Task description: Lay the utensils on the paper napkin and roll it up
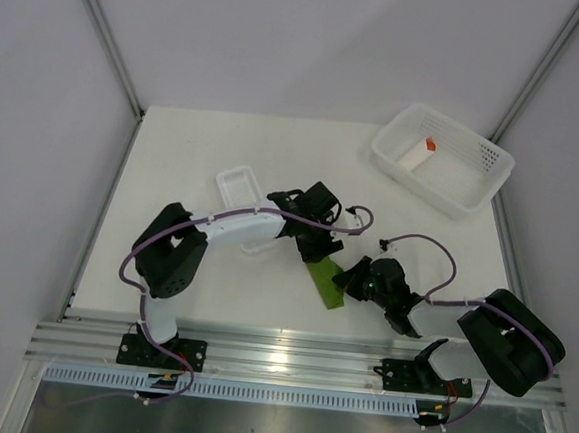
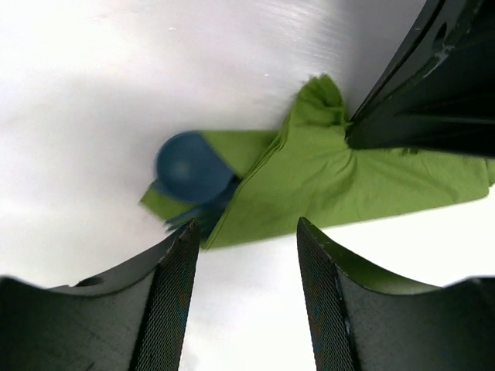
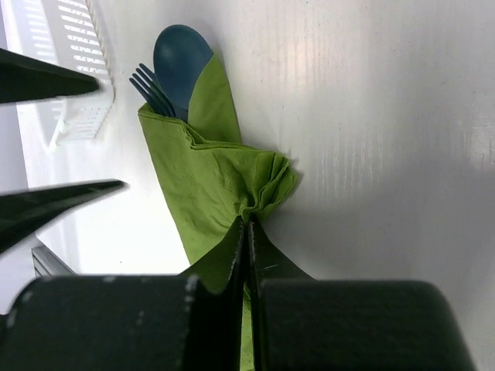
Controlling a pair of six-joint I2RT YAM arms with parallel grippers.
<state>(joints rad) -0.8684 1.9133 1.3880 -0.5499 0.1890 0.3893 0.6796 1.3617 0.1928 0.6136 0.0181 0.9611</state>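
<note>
The olive-green paper napkin (image 1: 327, 284) lies folded lengthwise around the utensils. The dark blue spoon (image 3: 181, 56) and fork (image 3: 150, 88) stick out of its far end. My right gripper (image 3: 249, 222) is shut on a bunched edge of the napkin (image 3: 207, 179) at its side. In the left wrist view the spoon bowl (image 2: 189, 165) and fork tines (image 2: 193, 214) show beside the napkin (image 2: 332, 176). My left gripper (image 2: 246, 236) stands open just short of that end, with bare table between its fingers. From above, the left gripper (image 1: 321, 251) sits over the napkin's far end and the right gripper (image 1: 351, 282) at its right side.
A narrow white ribbed tray (image 1: 242, 186) lies behind the left arm, also seen as the tray (image 3: 74, 69) in the right wrist view. A white basket (image 1: 442, 158) at the back right holds a white piece with an orange tip (image 1: 419, 152).
</note>
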